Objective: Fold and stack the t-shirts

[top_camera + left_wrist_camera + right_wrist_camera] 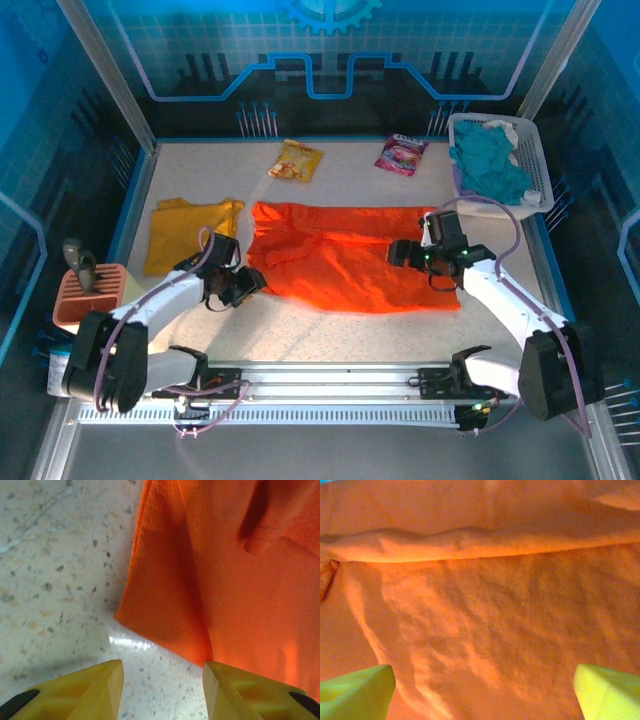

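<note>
Across the pale speckled table, you have the orange t-shirt spread out and rumpled in the middle. The mustard yellow t-shirt lies just beside it on its left as a smaller, flatter shape. Blue panelled walls with a gear outline at the back close the cell in, and metal frame posts stand at the corners. At the far edge, well apart from both shirts, lie a yellow snack packet and a pink snack packet. A white basket holding a teal cloth sits in the far right corner, behind your right arm. An orange rack stands off the table's left side, next to the left arm. Your left gripper hangs low at the orange shirt's near left corner, its yellow fingers parted and holding nothing, with the hem's tip just beside the right finger. Your right gripper hovers over the shirt's right half with its fingers spread wide, gripping nothing; a raised fold crosses the cloth ahead of it.
</note>
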You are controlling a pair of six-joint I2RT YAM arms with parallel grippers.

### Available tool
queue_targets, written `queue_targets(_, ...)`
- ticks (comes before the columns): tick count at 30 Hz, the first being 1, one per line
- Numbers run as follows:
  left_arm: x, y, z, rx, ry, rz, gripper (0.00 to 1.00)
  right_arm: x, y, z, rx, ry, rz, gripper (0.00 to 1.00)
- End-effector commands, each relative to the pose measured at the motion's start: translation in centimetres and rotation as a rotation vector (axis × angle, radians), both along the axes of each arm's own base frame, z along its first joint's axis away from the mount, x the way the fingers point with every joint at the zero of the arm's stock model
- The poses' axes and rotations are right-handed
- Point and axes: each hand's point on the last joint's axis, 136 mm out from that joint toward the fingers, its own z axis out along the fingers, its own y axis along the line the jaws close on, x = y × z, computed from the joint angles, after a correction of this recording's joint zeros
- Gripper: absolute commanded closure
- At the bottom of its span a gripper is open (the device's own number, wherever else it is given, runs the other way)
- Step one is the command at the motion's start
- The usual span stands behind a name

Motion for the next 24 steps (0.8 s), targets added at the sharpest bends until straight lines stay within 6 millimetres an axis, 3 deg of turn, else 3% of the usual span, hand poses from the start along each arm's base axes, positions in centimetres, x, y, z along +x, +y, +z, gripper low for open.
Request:
queue_targets(1,1.3,-0.2,-0.9,-0.003,-0.014,0.019,0.53,-1.0,-0.5,-0.4,-0.008,0.007,-0.021,0.08)
queue_targets(6,1.5,-0.3,-2.6,0.007,0.033,0.005,0.56,-1.7,-0.8,-0.6,-0.01,0.007,-0.034,0.08)
queue_targets(9,1.7,-0.2,-2.6,0.018,0.031,0.008,0.68,-1.7,-0.8,-1.1,-0.009,0.012,-0.039,0.09)
queue_targets(14,1.6,0.0,-0.2,0.048,0.027,-0.028,0.92,-1.7,-1.0,-3.3,-0.031,0.088,-0.055,0.1)
queue_targets(19,1.5,-0.2,2.7,0.053,-0.012,-0.063,0.96,-1.3,-0.9,-5.6,-0.048,0.162,-0.062,0.11)
queue_targets(24,1.2,-0.4,2.9,0.042,-0.004,-0.07,0.99,-0.7,-0.1,-6.0,-0.017,0.182,-0.056,0.13)
